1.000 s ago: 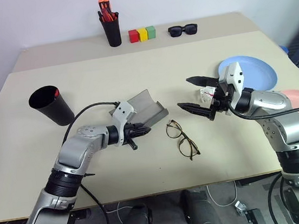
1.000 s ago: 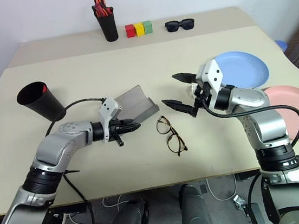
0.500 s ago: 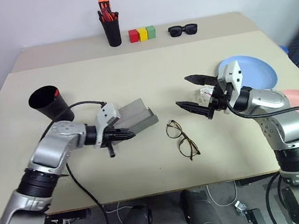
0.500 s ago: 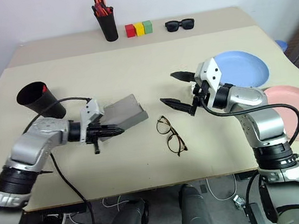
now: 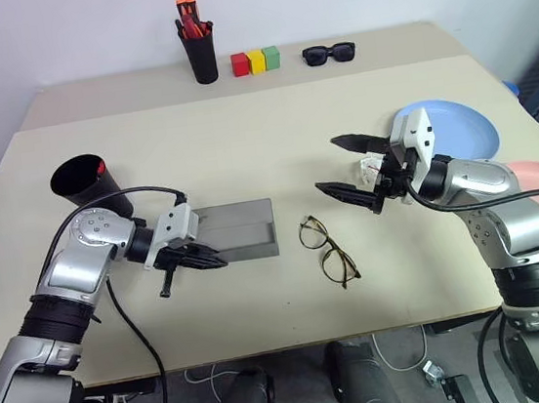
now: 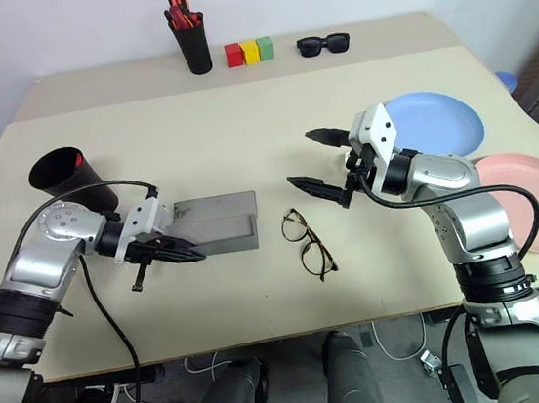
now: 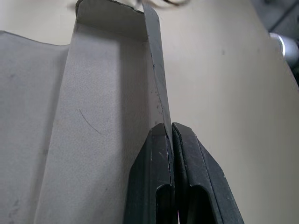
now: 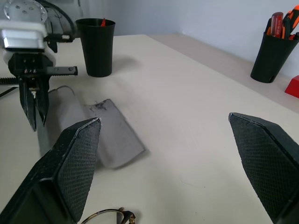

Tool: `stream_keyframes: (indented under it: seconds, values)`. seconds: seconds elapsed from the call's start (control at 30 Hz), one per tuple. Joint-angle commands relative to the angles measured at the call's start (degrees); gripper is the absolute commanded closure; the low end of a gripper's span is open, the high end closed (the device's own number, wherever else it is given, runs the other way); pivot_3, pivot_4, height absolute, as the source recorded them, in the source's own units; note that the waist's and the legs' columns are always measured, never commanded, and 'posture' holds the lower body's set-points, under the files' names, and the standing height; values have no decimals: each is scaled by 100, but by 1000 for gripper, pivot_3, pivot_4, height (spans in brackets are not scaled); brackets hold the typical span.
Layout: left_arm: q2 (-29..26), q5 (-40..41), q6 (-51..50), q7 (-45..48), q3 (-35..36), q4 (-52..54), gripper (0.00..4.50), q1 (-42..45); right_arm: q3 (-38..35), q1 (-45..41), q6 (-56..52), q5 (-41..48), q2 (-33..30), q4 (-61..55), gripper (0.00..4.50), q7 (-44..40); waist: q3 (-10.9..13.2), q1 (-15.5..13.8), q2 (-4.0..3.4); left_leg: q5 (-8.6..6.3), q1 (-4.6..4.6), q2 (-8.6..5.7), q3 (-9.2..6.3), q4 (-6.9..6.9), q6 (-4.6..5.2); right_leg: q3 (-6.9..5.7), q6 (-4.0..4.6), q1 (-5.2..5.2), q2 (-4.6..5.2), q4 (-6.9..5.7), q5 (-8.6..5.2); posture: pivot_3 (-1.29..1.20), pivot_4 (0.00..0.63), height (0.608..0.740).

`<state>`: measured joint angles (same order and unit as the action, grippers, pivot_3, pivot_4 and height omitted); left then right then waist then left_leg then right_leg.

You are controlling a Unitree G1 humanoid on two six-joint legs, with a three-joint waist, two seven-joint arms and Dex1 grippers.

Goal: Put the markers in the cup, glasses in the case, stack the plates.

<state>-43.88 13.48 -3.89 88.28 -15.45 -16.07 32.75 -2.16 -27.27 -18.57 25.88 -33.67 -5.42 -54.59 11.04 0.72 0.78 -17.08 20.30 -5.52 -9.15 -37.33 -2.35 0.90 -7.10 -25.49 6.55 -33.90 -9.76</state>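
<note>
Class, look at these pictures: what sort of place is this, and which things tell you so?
Probably an indoor desk or lab test bench: a plain beige table against a bare wall, a pen holder with pens, and coloured blocks set out in a row.

Both arms are built of rounded silver-grey metal shells joined by black rings at each joint, with a ribbed black collar low on each forearm. A thin black cable loops free from the left arm's elbow to its wrist; a like cable arcs along the right forearm. Each wrist carries a small white angular housing. The left claw (image 5: 201, 260) has two slim black fingers, tapered to points, with a thin black rod beside them and scuffed matt faces seen close up. The right claw (image 5: 344, 165) has longer black fingers whose inner pads (image 8: 77, 168) bear a fine cross-hatched texture.
</note>
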Motion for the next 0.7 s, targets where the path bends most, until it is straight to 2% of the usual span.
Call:
stream_keyframes:
  seconds: [0.03, 0.07, 0.2, 0.3, 0.5, 0.63, 0.7]
  values:
    - [51, -135, 334, 124, 25, -119, 3895, 168, -55, -105, 35, 28, -37, -176, 0, -14, 0, 0, 0, 0, 0, 0, 0, 0, 0, 0, 0, 0, 0, -1, 0, 0, 150, 740]
    - [97, -151, 528, 176, 43, -221, 3567, 187, -54, -99, 30, 28, -46, -183, 0, -18, 0, 0, 0, 0, 0, 0, 0, -1, 0, 0, 0, 0, 0, -1, 0, 0, 150, 740]
    - [214, -104, 365, 38, 165, -258, 1661, 273, -8, -58, -102, 41, -108, -265, 0, -45, 0, 1, 0, 0, 0, 0, 1, -2, 1, 0, 0, 0, 0, -1, 0, 0, 150, 740]
    - [228, 138, 20, -108, 401, 61, 82, 180, -10, -49, -617, 236, -178, -455, 0, 26, 0, 11, 0, -1, 0, 0, 0, -2, 2, 0, -1, 0, 0, -3, 0, 0, 150, 740]
    - [47, 1154, -1385, -624, 1280, 1265, 29, -364, -165, -19, -2028, 766, -390, -1270, 0, 488, 1, 28, -1, -3, 1, 15, 0, -2, 5, 1, -1, -6, 0, -10, 0, 0, 150, 740]
    - [-42, 1863, -2209, -1185, 2054, 2052, 29, -1018, -185, 183, -3283, 1204, -278, -2280, 0, 1413, 1, 20, -1, -4, 1, 18, -2, 0, 6, 1, 0, -8, 0, -10, 0, 0, 150, 740]
    - [-85, 2145, -2452, -1371, 2384, 2398, 29, -1372, 24, 302, -4023, 1008, -393, -2640, 0, 2006, 1, 3, -1, -4, 2, 19, -3, 0, 7, 1, 0, -8, 0, -10, 0, 0, 150, 740]
